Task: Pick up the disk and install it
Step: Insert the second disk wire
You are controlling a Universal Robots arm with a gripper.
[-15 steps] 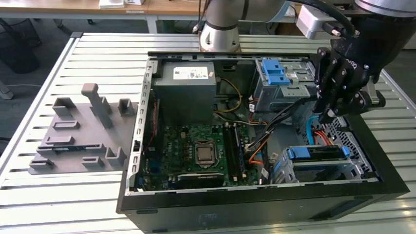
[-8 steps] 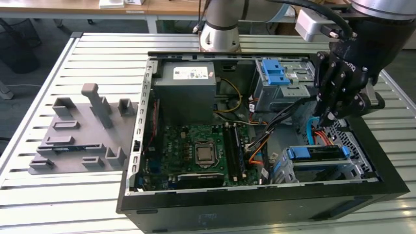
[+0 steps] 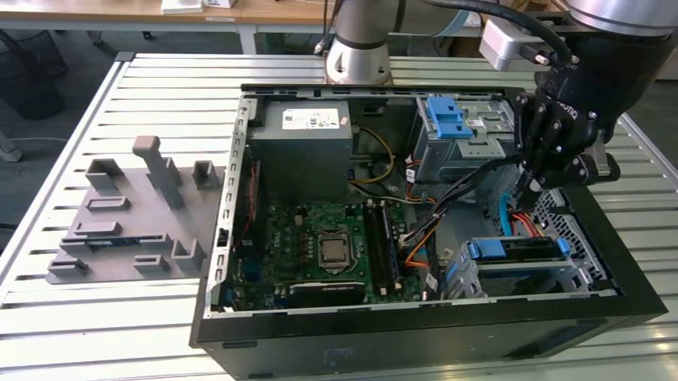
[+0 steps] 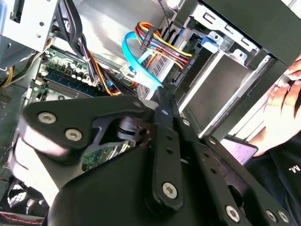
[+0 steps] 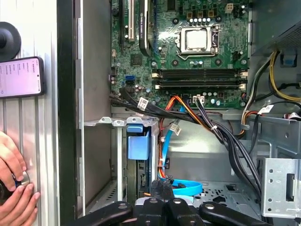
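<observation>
Hanging over the open case (image 3: 424, 317), the black gripper (image 3: 551, 171) sits above its corner at the exterior view's right, just over a loop of flat blue ribbon cable (image 3: 516, 225) and a bundle of coloured wires (image 4: 162, 44). Its linkage is matt black plastic studded with bright round rivets, and in both wrist views that linkage hides the tips, so I cannot tell whether the nearly shut jaws hold anything. The disk (image 3: 519, 252) is seated on edge in the grey sheet-metal cage (image 3: 577, 274) at the case's near corner, below the gripper; its glossy blue plastic bracket faces up, with a dark slab beneath it. In the first wrist view the bracket's blue tab (image 5: 138, 143) stands between folded metal rails. A second perforated steel bay (image 3: 477, 131) carrying a blue latch (image 3: 447, 117) lies farther back in the case. The green motherboard (image 3: 329, 246), with its square silvery socket, covers the case floor. Beside the case, on the ribbed aluminium table (image 3: 138, 317), rests a grey blocky fixture (image 3: 132, 214). A person's hands (image 5: 14, 188) and a phone (image 5: 21, 76) appear beyond the case wall.
</observation>
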